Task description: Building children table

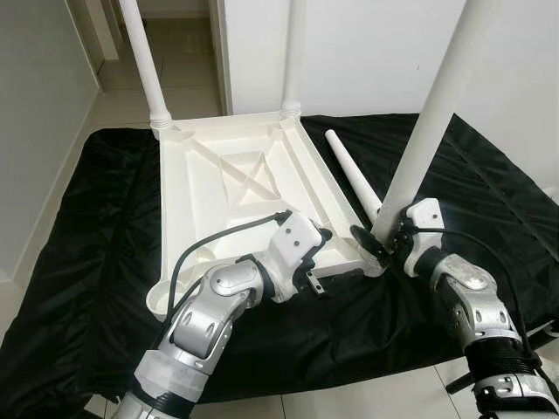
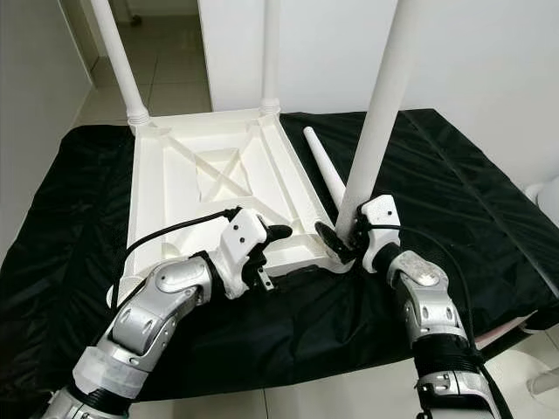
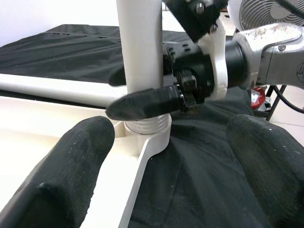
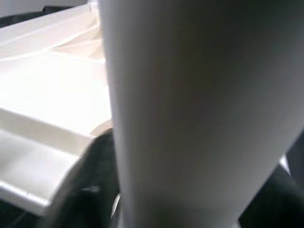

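I am looking down at the white tabletop (image 1: 236, 183) lying upside down on a black sheet (image 1: 105, 262) spread over a table. Its long sides are running away from me toward the white wall (image 1: 367, 52). Two legs are standing upright in the far corners, the far-left leg (image 1: 144, 61) and the far-right leg (image 1: 293, 52), both pointing straight up out of the frame.

A third leg (image 1: 437, 105) is rising from the near-right corner socket (image 3: 147, 130), its long axis tilting a little to my right as it climbs. My right gripper (image 1: 382, 240) is pinching this leg just above the socket, one black finger on each side of the post. In the left wrist view those fingers (image 3: 142, 102) are showing pressed against the white tube right over the threaded collar.

A fourth leg (image 1: 351, 175) is lying flat on the sheet, just beside the tabletop's right edge, its narrow end pointing away from me and its wide end reaching toward my right gripper.

My left gripper (image 1: 325, 262) is hovering at the near edge of the tabletop, left of the held leg, with its fingers (image 3: 71, 166) spread apart and nothing between them.

The near-left corner of the tabletop (image 1: 162, 301) is standing without a leg. Open black sheet is lying to the left, to the right and in front of the tabletop.
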`<state>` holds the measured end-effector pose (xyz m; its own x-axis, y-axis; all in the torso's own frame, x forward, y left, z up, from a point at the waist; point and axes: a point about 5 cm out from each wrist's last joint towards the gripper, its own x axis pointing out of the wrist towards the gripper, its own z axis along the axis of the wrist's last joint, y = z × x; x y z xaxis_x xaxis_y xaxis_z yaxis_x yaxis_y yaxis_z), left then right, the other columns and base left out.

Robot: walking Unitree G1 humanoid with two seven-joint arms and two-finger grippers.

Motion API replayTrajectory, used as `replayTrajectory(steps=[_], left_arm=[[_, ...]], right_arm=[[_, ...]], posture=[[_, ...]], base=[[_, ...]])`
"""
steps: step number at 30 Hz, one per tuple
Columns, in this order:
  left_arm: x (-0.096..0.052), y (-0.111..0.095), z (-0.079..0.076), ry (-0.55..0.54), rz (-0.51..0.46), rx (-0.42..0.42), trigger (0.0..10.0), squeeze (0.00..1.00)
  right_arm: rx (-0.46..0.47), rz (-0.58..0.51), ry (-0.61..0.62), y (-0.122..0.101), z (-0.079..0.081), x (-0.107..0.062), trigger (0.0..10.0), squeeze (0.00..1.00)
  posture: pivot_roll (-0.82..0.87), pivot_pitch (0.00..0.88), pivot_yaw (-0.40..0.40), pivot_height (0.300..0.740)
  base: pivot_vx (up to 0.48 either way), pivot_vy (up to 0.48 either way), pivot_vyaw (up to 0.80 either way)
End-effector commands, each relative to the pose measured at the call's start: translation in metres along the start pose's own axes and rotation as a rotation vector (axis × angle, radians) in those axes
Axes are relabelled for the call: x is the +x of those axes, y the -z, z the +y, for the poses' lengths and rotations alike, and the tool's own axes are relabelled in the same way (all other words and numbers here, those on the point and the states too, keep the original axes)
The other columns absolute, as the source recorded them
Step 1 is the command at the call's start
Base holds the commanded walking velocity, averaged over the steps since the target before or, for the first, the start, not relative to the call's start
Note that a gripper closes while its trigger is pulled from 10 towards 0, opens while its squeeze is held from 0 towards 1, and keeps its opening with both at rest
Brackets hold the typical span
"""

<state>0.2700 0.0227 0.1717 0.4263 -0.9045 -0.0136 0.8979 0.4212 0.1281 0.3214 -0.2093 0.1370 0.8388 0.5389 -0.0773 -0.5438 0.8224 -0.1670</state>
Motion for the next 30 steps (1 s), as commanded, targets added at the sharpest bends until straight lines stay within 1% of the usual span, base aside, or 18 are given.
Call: replayTrajectory(steps=[1,8,9,10,16,17,18,20,22,25,27,30], left_arm=[[-0.001,-0.001,0.006,-0.065,0.004,0.013,10.0,0.00],[-0.001,0.000,0.004,-0.064,0.005,0.009,10.0,0.00],[-0.001,0.000,0.003,-0.063,0.006,0.008,10.0,0.00],[-0.002,0.000,0.003,-0.063,0.006,0.007,10.0,0.00],[-0.001,0.001,0.003,-0.060,0.007,0.007,10.0,0.00],[-0.001,0.001,0.003,-0.059,0.007,0.006,10.0,0.00],[-0.001,0.001,0.003,-0.059,0.007,0.006,10.0,0.00],[0.000,0.001,0.001,-0.053,0.004,0.002,10.0,0.00],[0.000,0.001,0.001,-0.053,0.004,0.002,10.0,0.00],[0.000,0.002,-0.001,-0.049,0.004,0.001,10.0,0.00],[0.000,0.002,-0.001,-0.049,0.004,0.001,10.0,0.00],[-0.001,0.002,-0.001,-0.047,0.005,0.001,10.0,0.00]], right_arm=[[0.007,0.032,-0.042,0.007,0.005,0.001,0.0,0.00],[0.035,0.060,-0.072,0.016,0.007,-0.003,0.0,0.00],[0.045,0.062,-0.071,0.017,0.007,-0.004,7.5,0.00],[0.059,0.058,-0.064,0.018,0.007,-0.005,10.0,0.00],[0.095,0.039,-0.042,0.018,0.007,-0.007,10.0,0.00],[0.097,0.058,0.022,0.021,0.005,-0.006,10.0,0.00],[0.097,0.058,0.022,0.021,0.005,-0.006,10.0,0.00],[0.132,0.087,0.142,0.028,0.005,-0.003,10.0,0.00],[0.132,0.087,0.142,0.028,0.005,-0.003,10.0,0.00],[0.187,0.067,0.212,0.026,0.012,0.000,10.0,0.00],[0.187,0.067,0.212,0.026,0.012,0.000,10.0,0.00],[0.205,0.047,0.269,0.020,0.019,0.003,10.0,0.00]], posture=[[-0.08,0.000,0.010,0.740],[-0.09,0.000,0.009,0.740],[-0.09,0.000,0.010,0.740],[-0.09,0.000,0.009,0.740],[-0.09,0.000,0.006,0.740],[-0.10,0.000,0.004,0.740],[-0.10,0.000,0.004,0.740],[-0.10,0.000,0.002,0.740],[-0.10,0.000,0.002,0.740],[-0.10,0.000,-0.003,0.740],[-0.10,0.000,-0.003,0.740],[-0.10,0.000,-0.003,0.740]], base=[[0.000,0.000,0.00],[0.000,0.000,0.00],[0.000,0.000,0.00],[0.000,0.000,0.00],[0.000,0.000,0.00],[0.000,0.000,0.00],[0.000,0.000,0.00],[0.000,0.000,0.00],[0.000,0.000,0.00],[0.000,0.000,0.00],[0.000,0.000,0.00],[0.000,0.000,0.00]])
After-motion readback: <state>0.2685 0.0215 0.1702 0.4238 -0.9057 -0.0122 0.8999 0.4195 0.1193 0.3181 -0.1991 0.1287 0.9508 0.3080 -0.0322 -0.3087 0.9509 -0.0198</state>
